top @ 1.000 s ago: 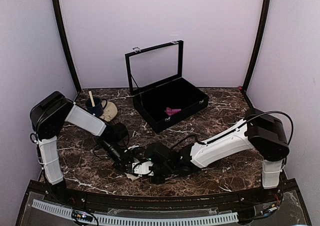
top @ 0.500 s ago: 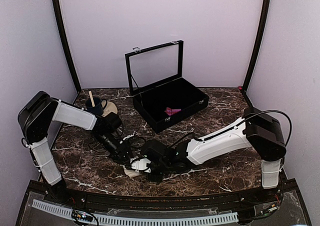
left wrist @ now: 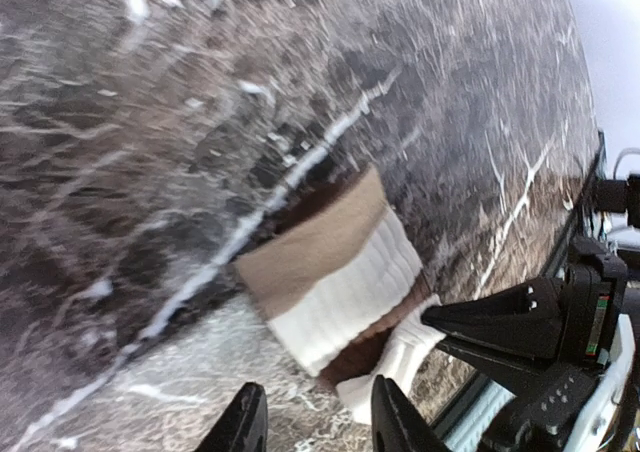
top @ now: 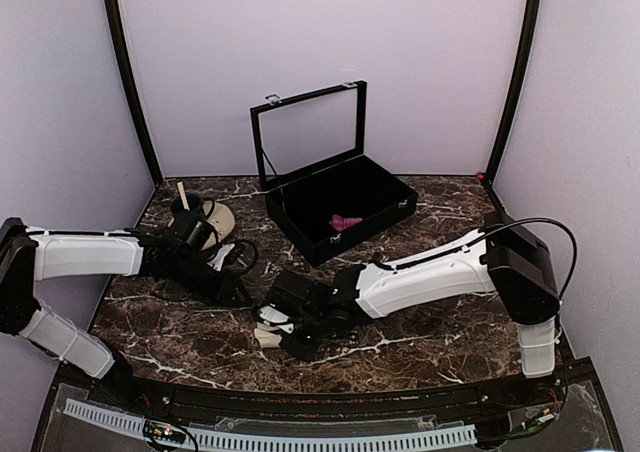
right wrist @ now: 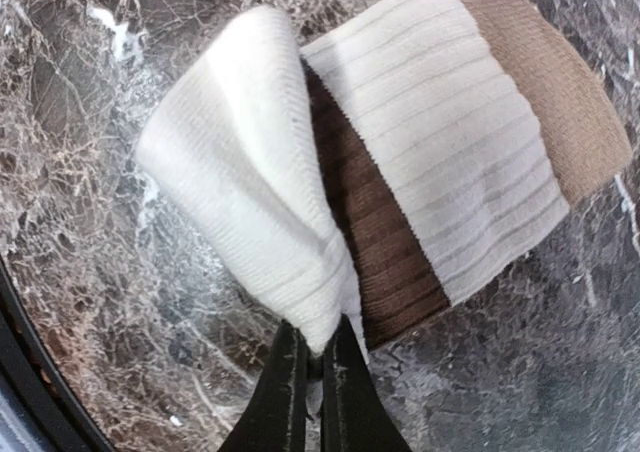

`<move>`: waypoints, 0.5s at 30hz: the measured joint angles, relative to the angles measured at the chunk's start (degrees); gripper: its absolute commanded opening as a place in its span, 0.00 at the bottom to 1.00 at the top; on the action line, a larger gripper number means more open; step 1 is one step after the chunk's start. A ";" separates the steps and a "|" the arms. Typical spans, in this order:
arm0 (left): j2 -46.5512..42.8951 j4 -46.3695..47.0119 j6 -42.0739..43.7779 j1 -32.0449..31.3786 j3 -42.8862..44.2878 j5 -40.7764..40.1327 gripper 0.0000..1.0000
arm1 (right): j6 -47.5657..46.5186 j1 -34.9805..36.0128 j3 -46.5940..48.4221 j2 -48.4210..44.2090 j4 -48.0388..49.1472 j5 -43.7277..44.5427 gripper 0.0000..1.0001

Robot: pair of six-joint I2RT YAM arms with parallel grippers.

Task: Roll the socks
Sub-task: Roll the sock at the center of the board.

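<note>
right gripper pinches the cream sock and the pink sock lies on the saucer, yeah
Not on the saucer: the pink sock lies in the open black case, per the top external view. The right gripper does pinch the cream sock.

You get soft, even light overhead, with faint shadows beside the ribbed cream, brown and tan sock [top: 264, 336]. Your left wrist view blurs the dark veined marble tabletop [left wrist: 150, 122] beyond that sock; your right wrist view is crisp around it.
</note>
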 measured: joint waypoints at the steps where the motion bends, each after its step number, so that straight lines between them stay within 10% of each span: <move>1: -2.03 1.20 -1.18 0.00 -1.40 -1.62 0.36 | 1.03 0.00 0.92 0.31 -1.60 -0.35 0.00; 15: -31.93 14.93 -12.09 -12.90 -20.90 -25.22 0.29 | 8.39 -4.00 7.76 2.60 -13.88 -14.45 0.00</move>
